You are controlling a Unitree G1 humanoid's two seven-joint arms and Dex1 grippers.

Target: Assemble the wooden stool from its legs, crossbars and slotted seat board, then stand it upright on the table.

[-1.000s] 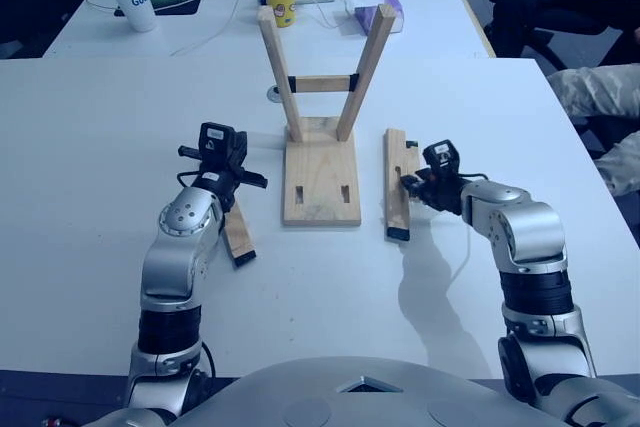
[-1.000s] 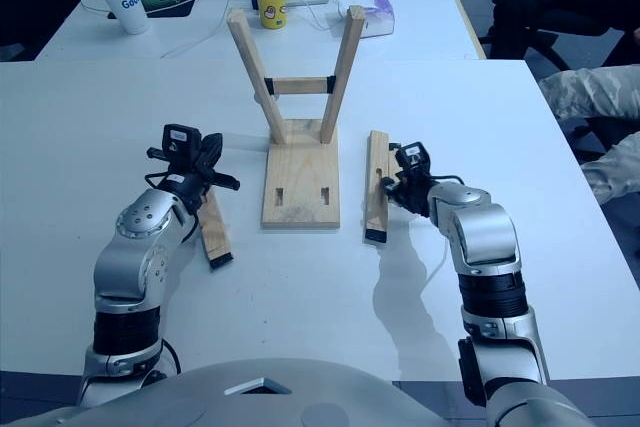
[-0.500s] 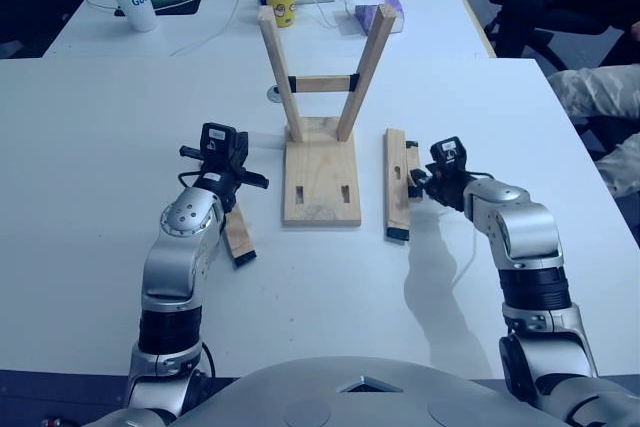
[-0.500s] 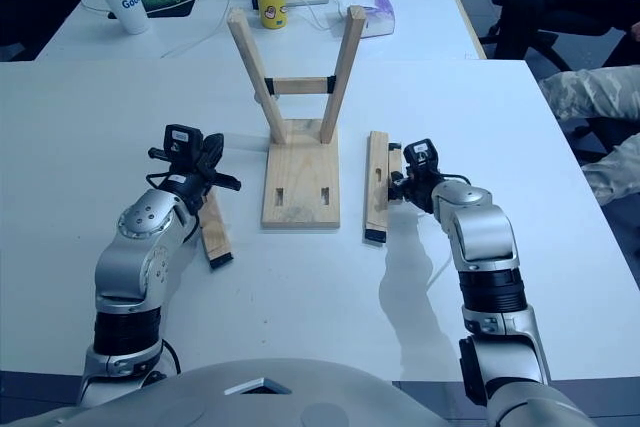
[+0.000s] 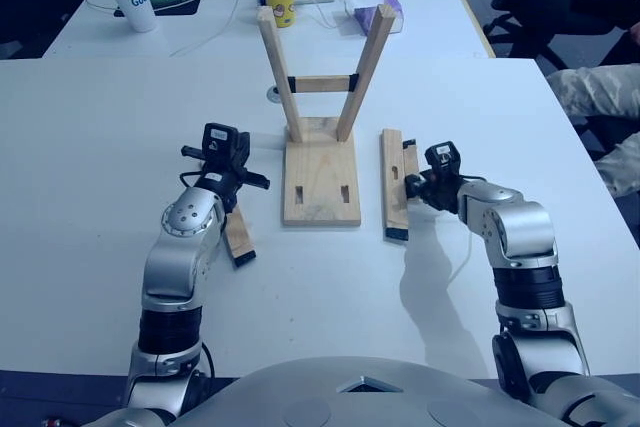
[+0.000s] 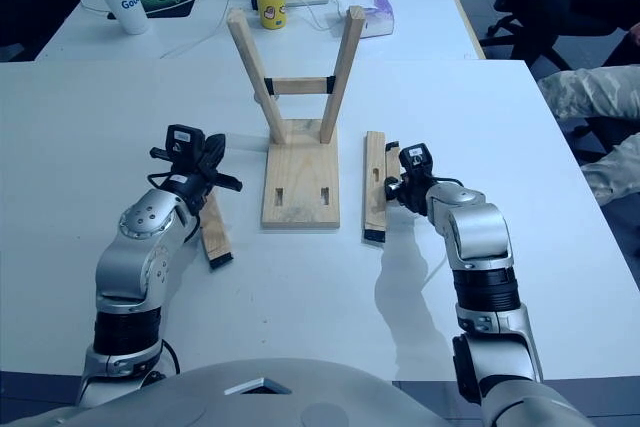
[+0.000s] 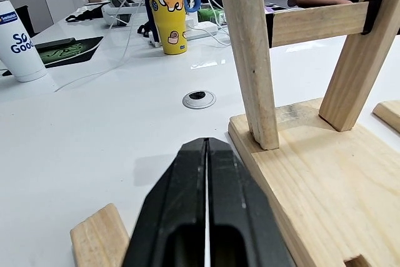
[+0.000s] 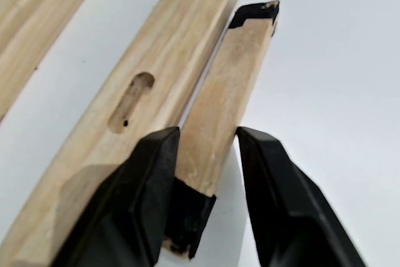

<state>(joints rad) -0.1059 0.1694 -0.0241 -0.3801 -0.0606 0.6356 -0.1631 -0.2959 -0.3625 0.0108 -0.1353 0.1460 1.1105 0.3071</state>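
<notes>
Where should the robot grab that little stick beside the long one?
I'd pinch the short crossbar across its narrow sides near one black-capped end, from above. It lies flat, close beside the long leg; the open right gripper straddles it there.

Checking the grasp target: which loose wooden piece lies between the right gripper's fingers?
The short crossbar with black ends, lying beside the longer slotted leg right of the seat board. The other loose leg lies by the left gripper.
</notes>
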